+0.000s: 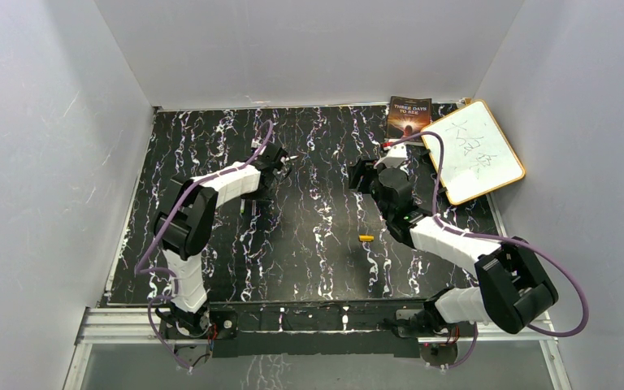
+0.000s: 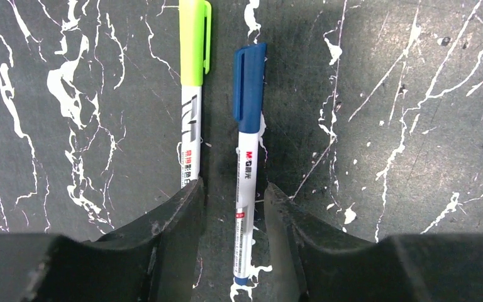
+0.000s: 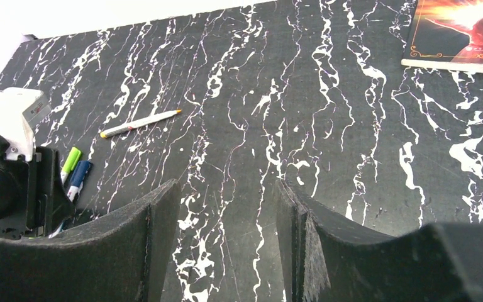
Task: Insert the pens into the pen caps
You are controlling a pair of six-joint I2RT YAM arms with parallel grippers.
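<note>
In the left wrist view, a white pen wearing a blue cap [image 2: 249, 82] lies on the table, its barrel [image 2: 246, 163] between the jaws of my left gripper [image 2: 234, 185]. The jaws are open and clear of the pen on both sides. Beside it on the left lies a white pen [image 2: 190, 138] wearing a green cap [image 2: 195, 41]. My right gripper [image 3: 227, 185] is open and empty above bare table. Its view shows a plain whitish uncapped pen [image 3: 139, 123] lying farther off, and both capped pens [image 3: 75, 170] by the left gripper. The orange-yellow cap [image 1: 366, 238] lies alone mid-table.
A book [image 1: 409, 116] and a tilted whiteboard [image 1: 473, 150] sit at the back right corner. White walls enclose the black marbled table [image 1: 309, 260] on three sides. The book also shows in the right wrist view [image 3: 459, 31].
</note>
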